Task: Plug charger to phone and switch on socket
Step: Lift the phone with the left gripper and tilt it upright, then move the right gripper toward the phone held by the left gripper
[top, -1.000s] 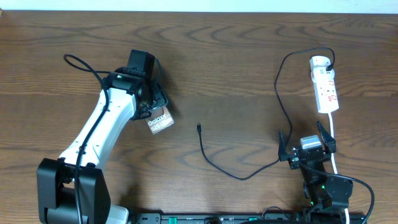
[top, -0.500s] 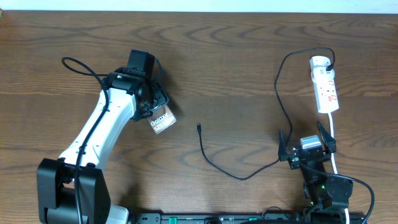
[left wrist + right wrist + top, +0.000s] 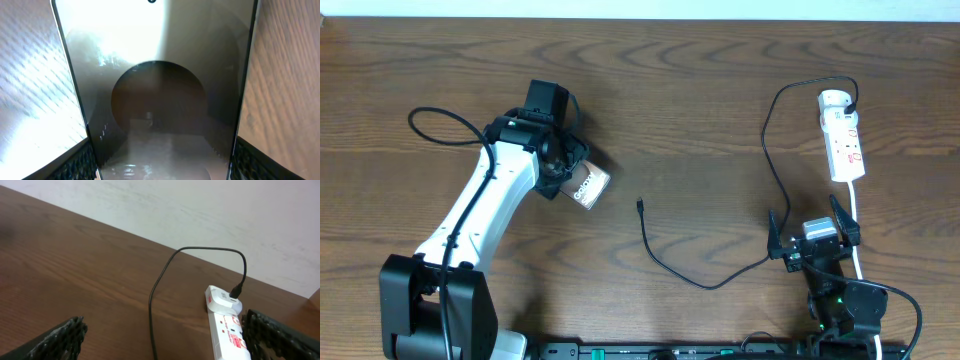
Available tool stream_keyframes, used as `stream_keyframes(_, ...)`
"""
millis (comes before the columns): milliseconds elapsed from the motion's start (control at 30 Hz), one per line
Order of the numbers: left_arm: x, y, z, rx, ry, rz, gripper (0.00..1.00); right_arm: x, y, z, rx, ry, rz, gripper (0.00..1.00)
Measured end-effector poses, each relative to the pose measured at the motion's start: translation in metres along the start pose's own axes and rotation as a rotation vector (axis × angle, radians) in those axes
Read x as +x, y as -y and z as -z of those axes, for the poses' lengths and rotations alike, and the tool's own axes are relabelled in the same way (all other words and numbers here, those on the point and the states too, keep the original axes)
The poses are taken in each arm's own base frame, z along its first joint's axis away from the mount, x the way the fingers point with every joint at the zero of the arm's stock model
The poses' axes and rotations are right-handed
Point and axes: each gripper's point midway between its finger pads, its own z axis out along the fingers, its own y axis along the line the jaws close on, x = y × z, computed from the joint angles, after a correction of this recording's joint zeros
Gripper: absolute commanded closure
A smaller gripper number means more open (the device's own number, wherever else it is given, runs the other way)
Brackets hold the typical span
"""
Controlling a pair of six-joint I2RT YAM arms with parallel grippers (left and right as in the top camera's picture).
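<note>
My left gripper (image 3: 563, 170) is shut on the bronze-brown phone (image 3: 588, 186), which sticks out to its right with the "Galaxy" lettering showing. In the left wrist view the phone (image 3: 157, 75) fills the frame between my fingers, glossy with a dark round blotch. The black charger cable (image 3: 770, 130) runs from the white power strip (image 3: 842, 135) at the far right down and left to its connector tip (image 3: 639, 205), which lies on the table right of the phone. My right gripper (image 3: 813, 232) is open and empty below the strip. The right wrist view shows the strip (image 3: 227, 325) and cable (image 3: 152, 300).
The strip's white cord (image 3: 856, 225) runs down past the right gripper. The left arm's black cable (image 3: 445, 125) loops out at the far left. The table's back edge (image 3: 640, 20) meets a white wall.
The left gripper has turned the phone: it has swung up and to the right and now points toward the connector tip. The right arm, cable and strip have not moved.
</note>
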Motion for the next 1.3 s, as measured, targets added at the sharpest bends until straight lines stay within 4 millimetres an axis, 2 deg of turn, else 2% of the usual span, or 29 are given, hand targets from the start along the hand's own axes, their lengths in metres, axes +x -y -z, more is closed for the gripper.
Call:
stream_keyframes(367, 0.008, 0.004, 0.0, 0.018, -0.05, 0.212, 0.59, 0.0, 0.0, 0.0, 0.0, 0.0, 0.0, 0.01)
stream_keyframes(633, 0.012, 0.005, 0.001, 0.022, -0.074, 0.245, 0.59, -0.007, 0.002, 0.0, 0.009, 0.027, 0.008, 0.01)
stream_keyframes(967, 0.015, 0.006, 0.001, 0.028, -0.091, 0.248, 0.59, 0.0, 0.0, 0.0, 0.001, 0.002, 0.002, 0.01)
stream_keyframes(1033, 0.015, 0.007, 0.001, 0.028, -0.092, 0.248, 0.59, -0.004, 0.001, 0.0, 0.004, 0.017, 0.004, 0.01)
stream_keyframes(1100, 0.016, 0.007, 0.001, 0.029, -0.095, 0.248, 0.6, -0.016, 0.0, 0.0, -0.008, 0.069, -0.018, 0.01)
stream_keyframes(1300, 0.017, 0.008, 0.001, 0.035, -0.105, 0.25, 0.61, -0.033, -0.01, 0.001, -0.089, 0.136, -0.2, 0.01)
